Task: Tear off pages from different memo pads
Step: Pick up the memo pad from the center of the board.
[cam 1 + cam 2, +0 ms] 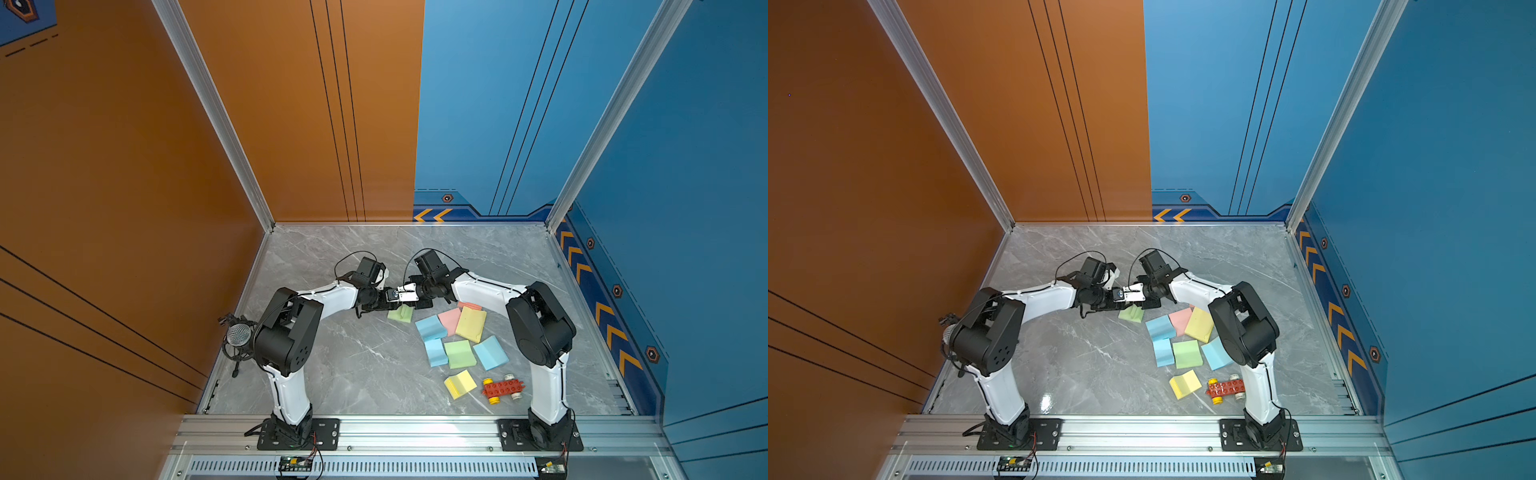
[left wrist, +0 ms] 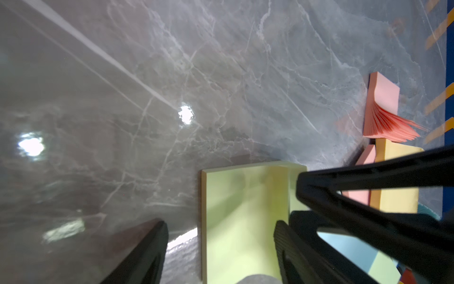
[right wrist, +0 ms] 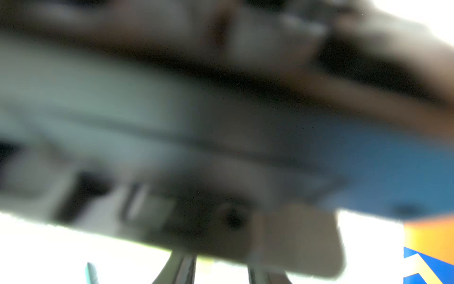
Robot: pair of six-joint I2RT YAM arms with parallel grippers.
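No text can be read; the only signs are orange chevron arrows (image 1: 432, 215) along the blue wall (image 1: 478, 104).

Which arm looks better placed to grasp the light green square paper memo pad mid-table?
Probably left: the left gripper, open, straddles the light green memo pad; the right gripper only reaches one edge.

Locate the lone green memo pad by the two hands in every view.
Both top views: green memo pad near centre, just below the middle.
Left wrist: lower middle, running off the bottom edge.
Right wrist: too blurred to tell.
Shared landmark: yellow memo pad beside a pink memo pad.
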